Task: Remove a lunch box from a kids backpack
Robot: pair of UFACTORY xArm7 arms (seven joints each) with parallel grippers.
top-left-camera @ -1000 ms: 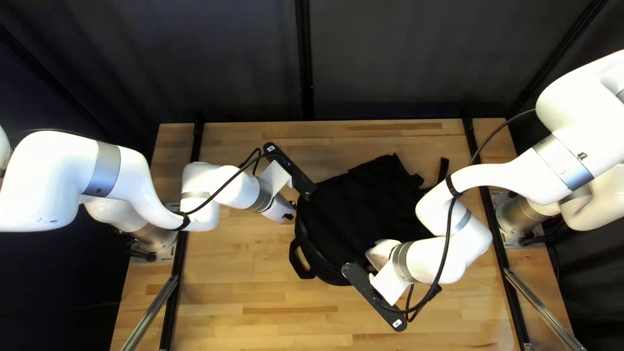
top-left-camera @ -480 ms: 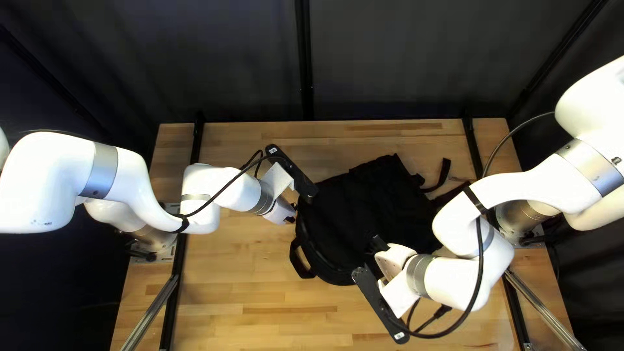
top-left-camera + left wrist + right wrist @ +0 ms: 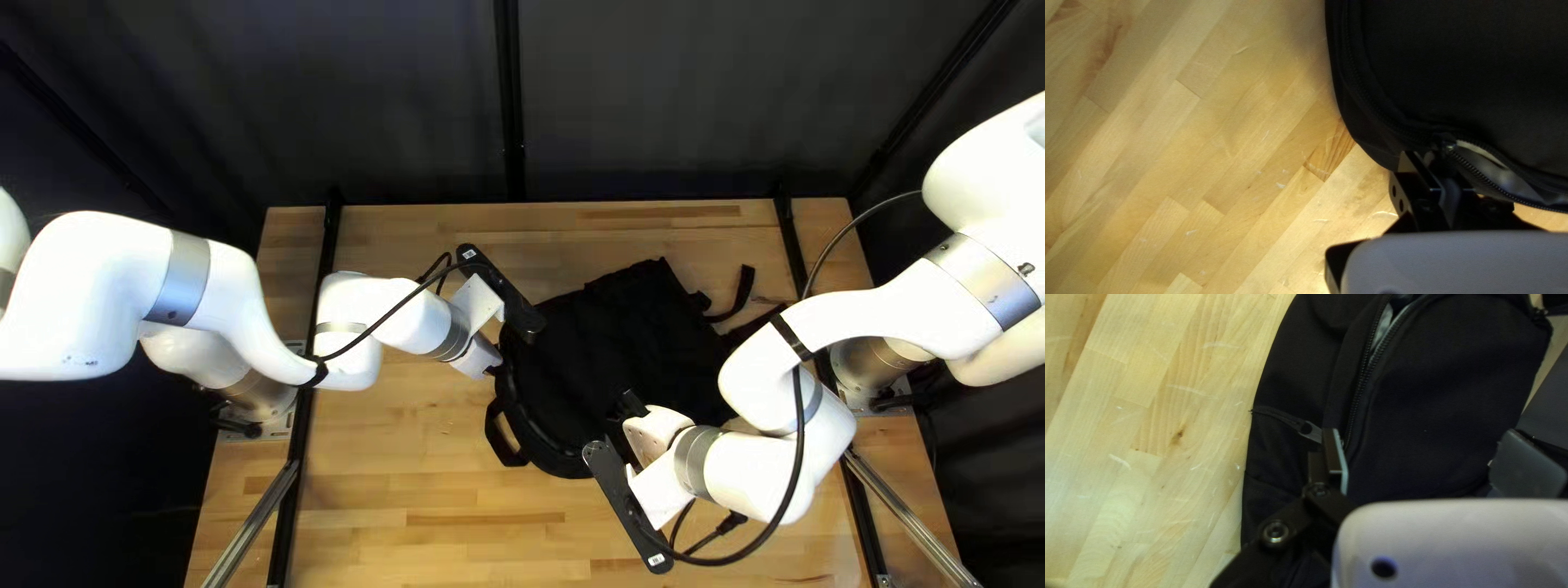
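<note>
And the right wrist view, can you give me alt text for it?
The right gripper, open, over a black backpack on a wooden table, one finger beside a small dark tab. A long curved zipper is partly open, showing a pale inside.

Both arms (image 3: 93,310) are chunky white with silvery bands (image 3: 180,279), black cables (image 3: 802,419), maybe a screw (image 3: 1025,268) far right.

table (image 3: 435,479): lt wood strips, scratched
curtain (image 3: 381,109): dk, hung behind far edge
black pole (image 3: 509,98): seen mid-curtain
metal bars (image 3: 253,525): silver, angled, placed nr L & R edges
</note>
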